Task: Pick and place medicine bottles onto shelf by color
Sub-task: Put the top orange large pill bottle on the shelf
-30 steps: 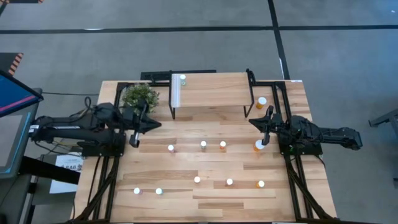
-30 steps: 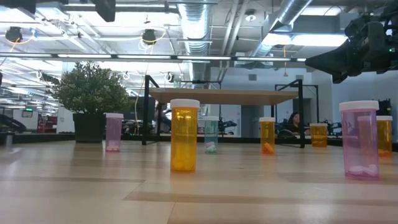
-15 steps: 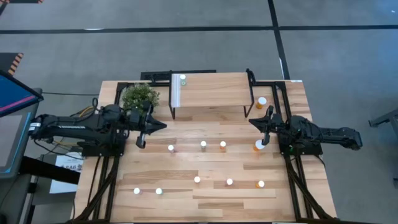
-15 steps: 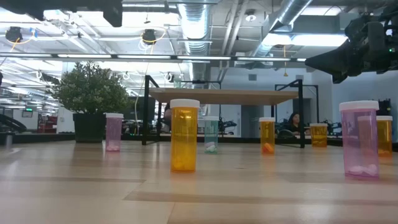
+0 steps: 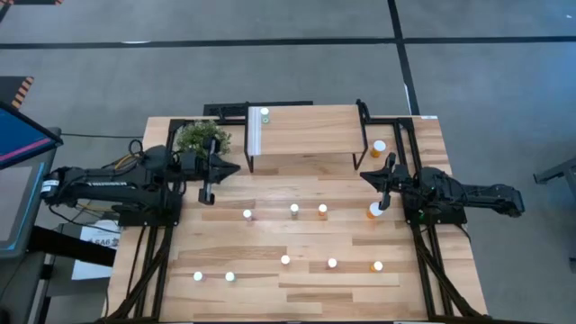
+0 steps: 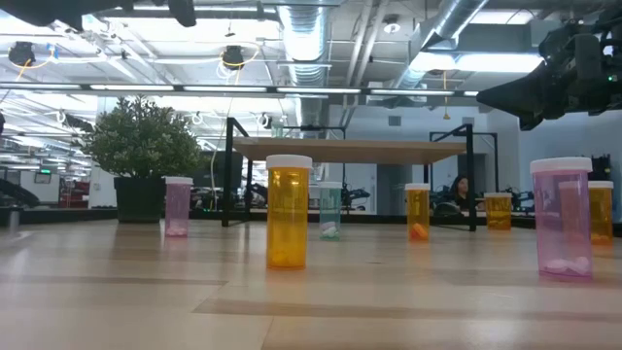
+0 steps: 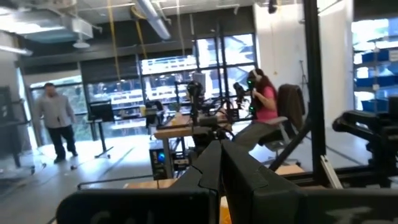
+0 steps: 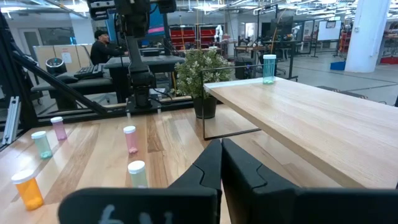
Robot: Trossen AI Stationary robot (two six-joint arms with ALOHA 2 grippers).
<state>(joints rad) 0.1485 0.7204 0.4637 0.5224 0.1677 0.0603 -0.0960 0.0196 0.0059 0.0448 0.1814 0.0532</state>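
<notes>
On the shelf: one green bottle [image 5: 265,114] stood near the white strip edge of the shelf [image 5: 310,130], beside the potted plant [image 5: 202,137].
Tabletop: the other medicine bottles [image 5: 294,210] stood upright and scattered over the table [image 5: 306,297], well apart from each other.
Left gripper: the left gripper [image 5: 209,192] hung above the table just in front of the plant, fingers pressed together, holding nothing.
Right gripper: the right gripper [image 5: 387,182] hovered beside the shelf's right legs, fingers pressed together, empty, with a large orange bottle [image 5: 374,210] just beside it.
</notes>
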